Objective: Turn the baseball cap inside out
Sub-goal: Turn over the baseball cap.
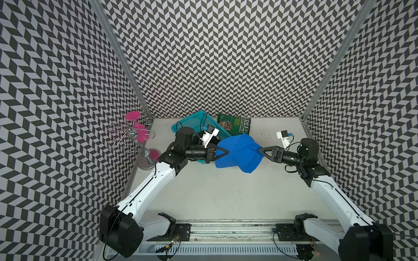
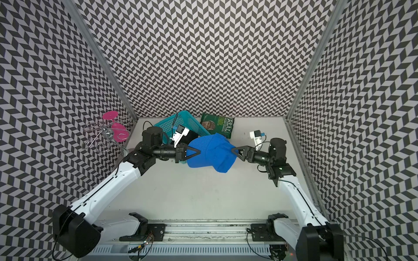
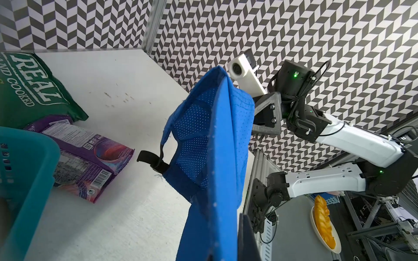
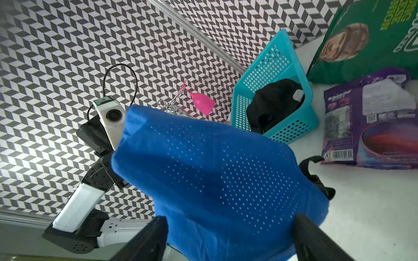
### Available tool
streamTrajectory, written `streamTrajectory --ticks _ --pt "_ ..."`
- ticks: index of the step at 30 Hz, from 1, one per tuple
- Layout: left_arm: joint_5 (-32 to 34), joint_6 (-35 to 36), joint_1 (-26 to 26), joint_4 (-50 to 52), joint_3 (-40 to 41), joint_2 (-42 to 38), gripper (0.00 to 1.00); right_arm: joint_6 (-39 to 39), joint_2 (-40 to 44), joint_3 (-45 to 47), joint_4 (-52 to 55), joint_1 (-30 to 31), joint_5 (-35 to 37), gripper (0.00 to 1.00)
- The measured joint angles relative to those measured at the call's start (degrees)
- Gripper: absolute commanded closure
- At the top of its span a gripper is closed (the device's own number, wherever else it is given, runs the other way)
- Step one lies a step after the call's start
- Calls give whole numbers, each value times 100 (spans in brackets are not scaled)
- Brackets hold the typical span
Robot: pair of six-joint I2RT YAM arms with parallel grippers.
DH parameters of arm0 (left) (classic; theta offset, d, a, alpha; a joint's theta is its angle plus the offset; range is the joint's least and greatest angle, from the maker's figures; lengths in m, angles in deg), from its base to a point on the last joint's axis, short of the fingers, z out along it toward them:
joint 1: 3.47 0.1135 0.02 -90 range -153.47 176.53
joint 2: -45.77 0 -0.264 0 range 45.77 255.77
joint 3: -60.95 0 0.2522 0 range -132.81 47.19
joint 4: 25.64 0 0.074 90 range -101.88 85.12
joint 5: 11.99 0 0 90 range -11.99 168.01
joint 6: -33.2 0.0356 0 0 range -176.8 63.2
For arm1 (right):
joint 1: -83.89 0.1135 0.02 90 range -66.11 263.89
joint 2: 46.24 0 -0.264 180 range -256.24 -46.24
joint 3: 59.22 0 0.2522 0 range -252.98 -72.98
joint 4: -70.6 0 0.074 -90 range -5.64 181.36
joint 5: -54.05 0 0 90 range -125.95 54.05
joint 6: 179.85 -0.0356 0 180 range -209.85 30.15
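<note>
Left gripper point(image 1: 227, 151) is clenched on the cap point(image 1: 237, 153) edge, holding it clear of the table point(image 1: 214, 192) so the crown hangs free. Right gripper point(image 4: 228, 218) jaws are spread wide with the crown between them and no grip visible, probably lining up to grab it and push it through.

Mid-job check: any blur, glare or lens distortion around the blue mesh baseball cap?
In both top views the blue mesh baseball cap is sharp, evenly lit, glare-free; the wide lens splays the walls. Left wrist: backlight sparkles through its holes. Right wrist: the right gripper is soft-focus.
</note>
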Motion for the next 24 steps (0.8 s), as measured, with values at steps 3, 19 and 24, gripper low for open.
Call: streamTrajectory --ticks 3,19,24 --pt "0 -22 0 -33 0 0 100 -149 0 151 -96 0 -129 11" --pt "-129 -323 7 -348 0 20 100 -321 -74 164 -470 0 -343 49" --pt "-144 -389 11 -382 2 24 100 -291 -125 85 -474 0 -426 56"
